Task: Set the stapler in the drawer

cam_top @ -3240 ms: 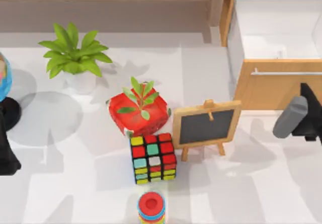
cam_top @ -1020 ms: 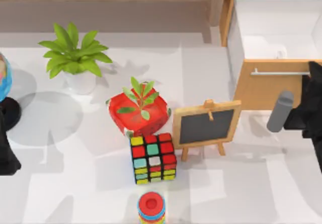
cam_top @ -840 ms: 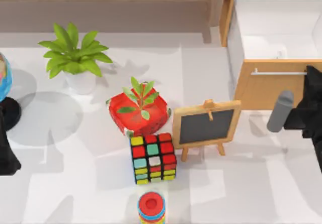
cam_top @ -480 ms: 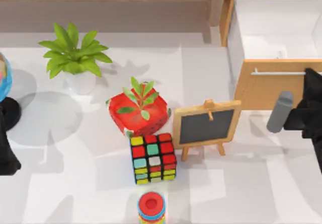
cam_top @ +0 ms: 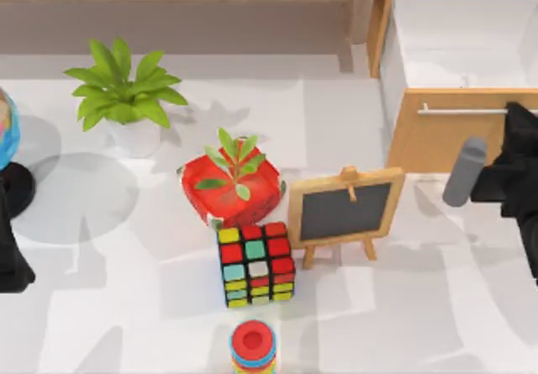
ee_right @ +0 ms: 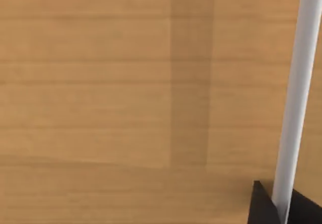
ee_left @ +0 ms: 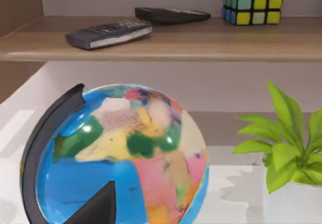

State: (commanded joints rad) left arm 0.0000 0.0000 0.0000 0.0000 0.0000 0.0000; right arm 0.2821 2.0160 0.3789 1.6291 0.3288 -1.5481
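You will find no readable text, number or brand here: the small black chalkboard on its wooden easel is blank, and the grey remote control shows no legible marks.

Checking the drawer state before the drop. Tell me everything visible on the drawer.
The drawer is a box with a light tan wood-look front, a thin silver bar handle lying level across it, and a white inside. It stands pulled out at the table's far right corner, right of the long shelf. The right gripper straddles the handle at its right end.
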